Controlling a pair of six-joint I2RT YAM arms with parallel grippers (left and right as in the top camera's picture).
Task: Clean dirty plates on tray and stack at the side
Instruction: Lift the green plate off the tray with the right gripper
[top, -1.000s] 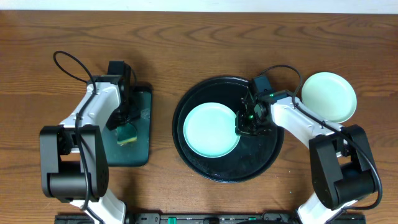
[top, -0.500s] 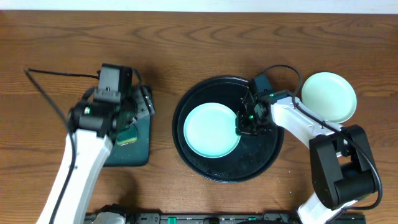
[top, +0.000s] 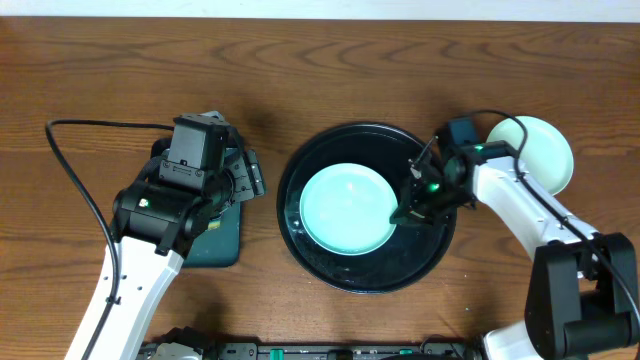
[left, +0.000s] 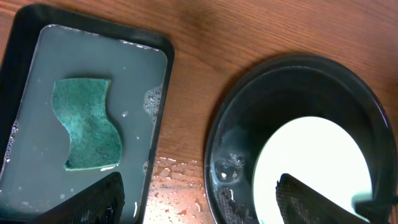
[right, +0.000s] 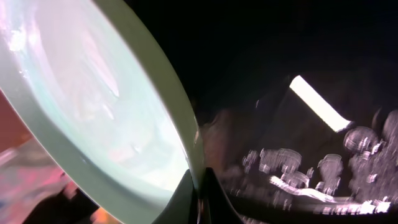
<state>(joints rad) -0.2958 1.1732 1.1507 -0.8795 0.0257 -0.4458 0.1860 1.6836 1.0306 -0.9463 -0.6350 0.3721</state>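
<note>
Fingers (right: 181, 202) of the right gripper (top: 408, 212) are pressed together on the right-hand rim of the mint plate (top: 346, 208), pinching it. This plate lies inside the black tray (top: 400, 270), toward the tray's left side. In the right wrist view the plate's rim runs down into the pinch; whether the plate is raised off the tray floor cannot be determined. Wet patches shine on the bare tray floor beside the plate.

The black tray sits at the middle of the tabletop (top: 300, 60), slightly toward the right edge. A second pale plate (top: 535, 150) rests on the tabletop near the right edge, outside the tray and partly covered by the right arm. Whether more than one plate is stacked there cannot be determined.

The left gripper (top: 240, 180) hangs above the right-hand edge of the dark-green tray (top: 215, 250), which lies toward the left edge of the tabletop. Its fingers (left: 102, 199) are spread wide and hold nothing. A green sponge (left: 84, 124) lies flat in shallow water in that tray. Water droplets (left: 174, 171) dot the tabletop between the two trays.
</note>
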